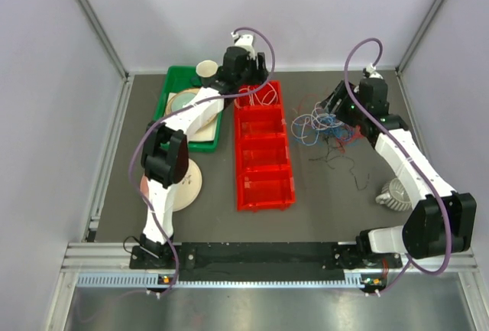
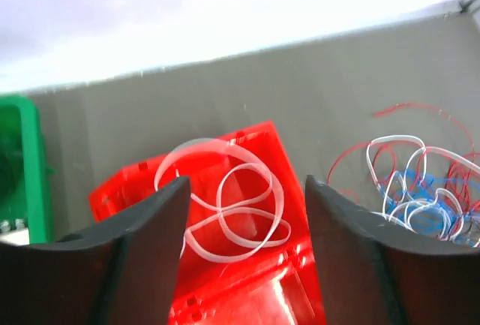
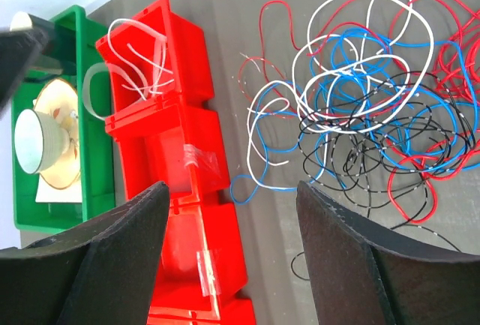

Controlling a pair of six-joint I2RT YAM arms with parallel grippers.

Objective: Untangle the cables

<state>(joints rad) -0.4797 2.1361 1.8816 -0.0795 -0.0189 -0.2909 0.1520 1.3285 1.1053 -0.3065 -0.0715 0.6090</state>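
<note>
Left gripper (image 2: 246, 186) hung over the far compartment of the red bin (image 3: 191, 62), fingers spread wide, nothing pinched between them. One white cable (image 2: 199, 143) lay looped inside that compartment, partly draped over its rim, apart from both fingers. The other compartments of the bin looked bare of wire in the top view.

Right gripper (image 3: 232, 190) hovered over the table (image 1: 114, 155) to the right of the bin, near the main tangle of cables (image 3: 360, 107), fingers also spread, gripping nothing. The tangle was red, blue, white and black wires knotted together on the grey surface, with black strands trailing toward the near side and a white-and-blue loop reaching toward the bin without touching it.

Green tray (image 1: 164, 94) sat left of the bin with a cup (image 1: 206, 68) in it. A round plate (image 1: 187, 186) lay on the table by the left arm
</note>
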